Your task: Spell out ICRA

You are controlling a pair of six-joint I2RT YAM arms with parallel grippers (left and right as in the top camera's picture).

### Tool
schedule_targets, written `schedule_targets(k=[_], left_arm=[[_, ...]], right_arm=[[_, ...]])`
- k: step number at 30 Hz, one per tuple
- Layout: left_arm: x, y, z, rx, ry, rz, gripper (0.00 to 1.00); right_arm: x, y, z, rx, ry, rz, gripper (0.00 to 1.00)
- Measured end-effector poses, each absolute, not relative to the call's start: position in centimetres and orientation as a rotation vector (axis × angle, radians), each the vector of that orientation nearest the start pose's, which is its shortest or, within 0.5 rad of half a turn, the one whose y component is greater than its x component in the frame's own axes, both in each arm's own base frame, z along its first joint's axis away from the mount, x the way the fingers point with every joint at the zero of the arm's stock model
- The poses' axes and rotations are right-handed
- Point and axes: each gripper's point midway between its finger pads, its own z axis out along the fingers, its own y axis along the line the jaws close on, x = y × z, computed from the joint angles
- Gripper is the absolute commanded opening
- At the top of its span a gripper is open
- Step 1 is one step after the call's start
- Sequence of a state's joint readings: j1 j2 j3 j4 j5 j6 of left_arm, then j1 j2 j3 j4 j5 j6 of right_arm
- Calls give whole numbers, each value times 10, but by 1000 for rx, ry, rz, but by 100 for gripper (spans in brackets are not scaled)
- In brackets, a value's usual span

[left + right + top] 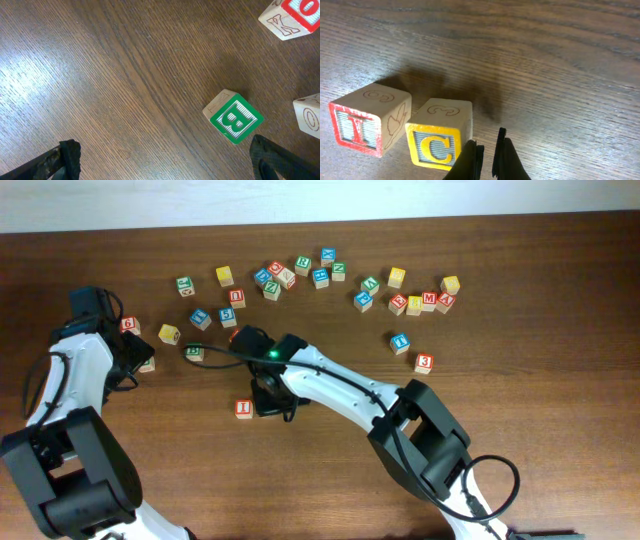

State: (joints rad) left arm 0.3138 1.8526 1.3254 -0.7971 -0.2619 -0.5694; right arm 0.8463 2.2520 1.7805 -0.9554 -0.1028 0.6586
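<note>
In the right wrist view a red-framed I block (367, 125) and a yellow-framed C block (440, 137) stand side by side on the wood table, I on the left. My right gripper (487, 155) is shut and empty, its left finger against the C block's right side. In the overhead view the I block (244, 409) lies left of the right gripper (268, 398), which hides the C block. My left gripper (167, 160) is open and empty above bare wood, with a green B block (233, 116) just inside its right finger.
Many letter and number blocks are scattered along the far side of the table (330, 275), with a cluster at the far right (425, 302). A blue block (400, 342) and a red 3 block (424, 363) lie right of centre. A yellow block (169, 334) sits near the left gripper (138, 358).
</note>
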Motion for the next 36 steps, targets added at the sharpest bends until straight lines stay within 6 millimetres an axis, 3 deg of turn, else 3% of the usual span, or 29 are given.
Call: schedule_targets(k=[36], left_arm=[[361, 164, 63, -1259, 2554, 327, 99]], right_arm=[[292, 362, 18, -304, 3095, 272, 6]])
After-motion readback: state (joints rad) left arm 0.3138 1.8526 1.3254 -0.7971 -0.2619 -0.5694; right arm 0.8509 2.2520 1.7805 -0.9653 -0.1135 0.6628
